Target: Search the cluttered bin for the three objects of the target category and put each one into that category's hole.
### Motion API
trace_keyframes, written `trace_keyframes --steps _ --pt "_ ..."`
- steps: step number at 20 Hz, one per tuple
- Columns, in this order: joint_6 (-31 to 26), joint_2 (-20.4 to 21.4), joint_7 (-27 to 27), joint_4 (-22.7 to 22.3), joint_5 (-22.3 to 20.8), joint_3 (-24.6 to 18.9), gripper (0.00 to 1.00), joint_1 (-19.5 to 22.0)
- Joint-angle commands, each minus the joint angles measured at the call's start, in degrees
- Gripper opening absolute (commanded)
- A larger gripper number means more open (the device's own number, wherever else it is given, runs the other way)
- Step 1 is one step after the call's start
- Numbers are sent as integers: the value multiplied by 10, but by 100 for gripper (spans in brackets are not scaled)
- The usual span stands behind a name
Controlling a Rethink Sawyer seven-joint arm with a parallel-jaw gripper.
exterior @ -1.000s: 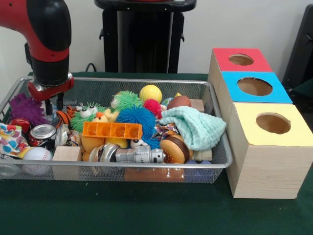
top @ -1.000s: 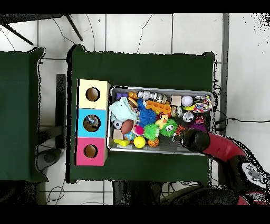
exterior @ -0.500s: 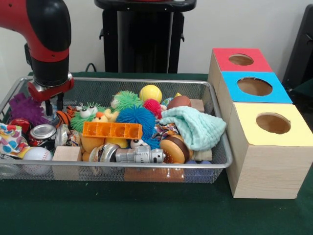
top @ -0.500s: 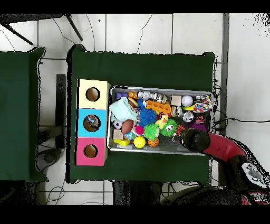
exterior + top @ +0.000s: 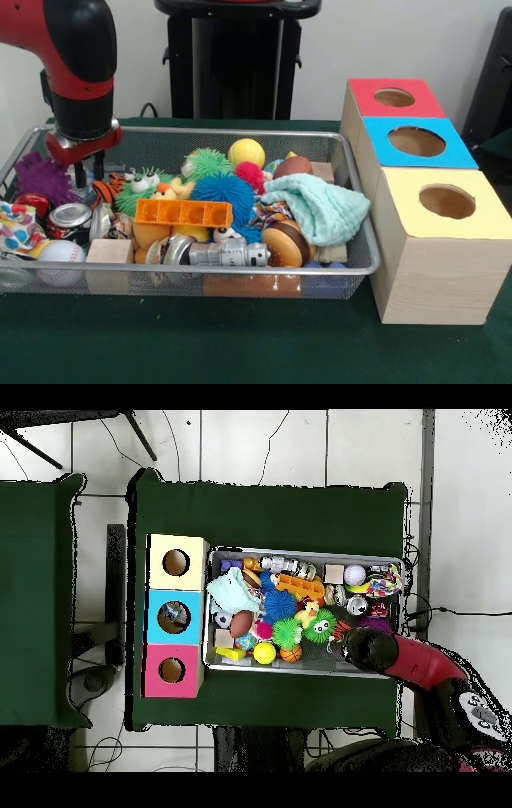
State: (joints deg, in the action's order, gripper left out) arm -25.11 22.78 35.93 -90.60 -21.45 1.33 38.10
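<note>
The wire mesh bin [image 5: 240, 136] is packed with toys: a yellow ball [image 5: 246, 151], green [image 5: 210, 162], blue [image 5: 222, 192] and pink [image 5: 250, 174] spiky balls, a baseball [image 5: 61, 251], a brown football [image 5: 294, 166], an orange block [image 5: 183, 212] and a teal cloth [image 5: 316, 206]. My gripper [image 5: 88, 178] hangs at the bin's far left, open, its fingertips just left of a tiger-striped toy [image 5: 104, 192] and beside a purple spiky toy [image 5: 42, 178]. Nothing is between the fingers. In the overhead view the arm's wrist [image 5: 368, 648] hides the gripper.
Three wooden boxes stand in a row to the right of the bin, each with a round hole: red top [image 5: 394, 97], blue top [image 5: 416, 141], yellow top [image 5: 446, 201]. A can [image 5: 70, 216], a wood block [image 5: 110, 251], a silver figure [image 5: 228, 254] and a burger toy [image 5: 286, 244] lie near the front wall.
</note>
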Motion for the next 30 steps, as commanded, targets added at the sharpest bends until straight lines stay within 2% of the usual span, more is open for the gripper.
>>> trace_keyframes --steps 1,4,10,17,20,24,30 --pt "12 -2 80 -26 -10 -43 0 6" --pt "22 34 84 -67 24 -101 0 33" --pt "31 47 109 -68 39 -116 0 19" --pt "25 56 128 -71 41 -102 0 -2" --pt "33 41 133 -52 26 -79 0 -21" --pt "44 24 131 -40 19 -69 0 -23" --pt "21 15 123 -19 11 -41 0 -34"
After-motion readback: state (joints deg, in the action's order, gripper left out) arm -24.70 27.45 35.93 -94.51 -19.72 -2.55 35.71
